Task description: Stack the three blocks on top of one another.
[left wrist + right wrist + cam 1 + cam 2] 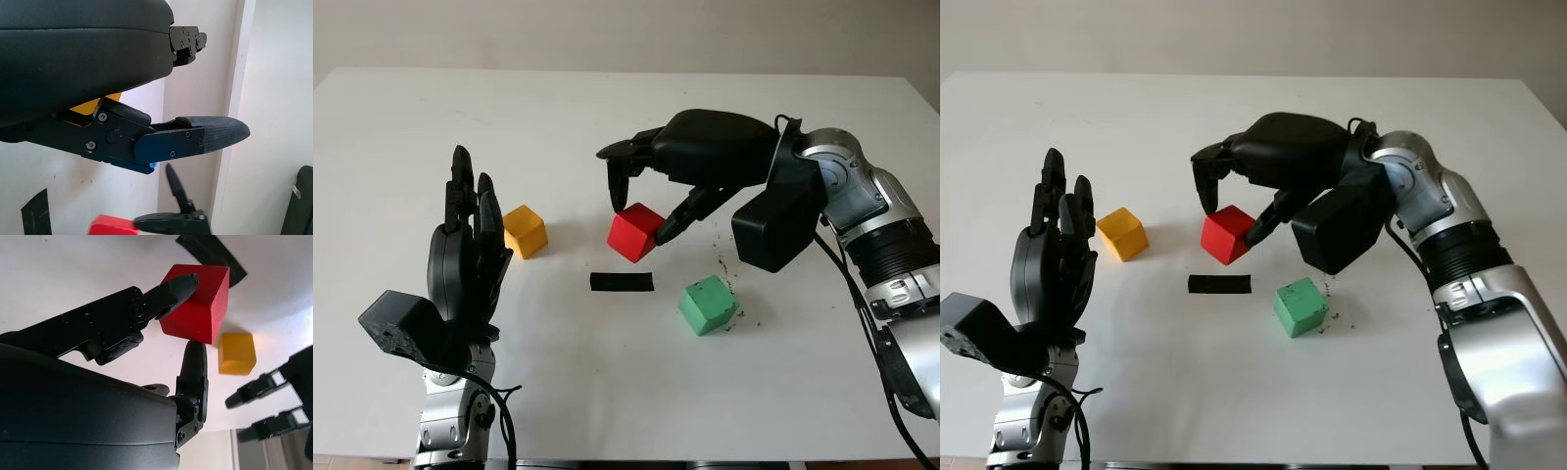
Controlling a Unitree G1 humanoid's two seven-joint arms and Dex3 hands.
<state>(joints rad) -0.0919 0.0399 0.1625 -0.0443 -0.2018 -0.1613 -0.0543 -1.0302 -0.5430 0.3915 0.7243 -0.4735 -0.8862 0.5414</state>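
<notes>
My right hand reaches in from the right over the middle of the white table, shut on the red block. One fingertip presses its near face and another finger touches its far side. The block looks slightly tilted against the table. The yellow block sits to its left, the green block to its lower right. My left hand stands open and upright at the lower left, just beside the yellow block.
A strip of black tape lies flat between the red and green blocks. Dark specks dot the table around the green block. The right forearm spans the table's right side.
</notes>
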